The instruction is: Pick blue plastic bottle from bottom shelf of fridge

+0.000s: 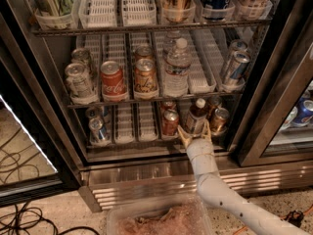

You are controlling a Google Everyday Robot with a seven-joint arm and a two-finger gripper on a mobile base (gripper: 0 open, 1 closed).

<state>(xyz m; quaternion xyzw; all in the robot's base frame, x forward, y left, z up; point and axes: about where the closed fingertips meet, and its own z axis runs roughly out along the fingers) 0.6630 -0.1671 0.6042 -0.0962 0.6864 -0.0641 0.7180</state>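
The blue plastic bottle [196, 116] stands at the front of the bottom shelf [128, 140] of the fridge [156, 173], right of centre. It has a white cap, dark shoulders and a pale label. My gripper [194, 130] reaches up from the lower right on a white arm. Its two tan fingers [183, 133] are open and sit on either side of the bottle's base, not closed on it. Copper cans stand to its left [170, 122] and right [219, 119].
A silver can [98, 129] sits at the shelf's left. The rack above holds a clear water bottle [177, 68], a red cola can [112, 80] and other cans. The open glass door [274, 106] is at left. A bin [159, 219] and cables [19, 219] lie on the floor.
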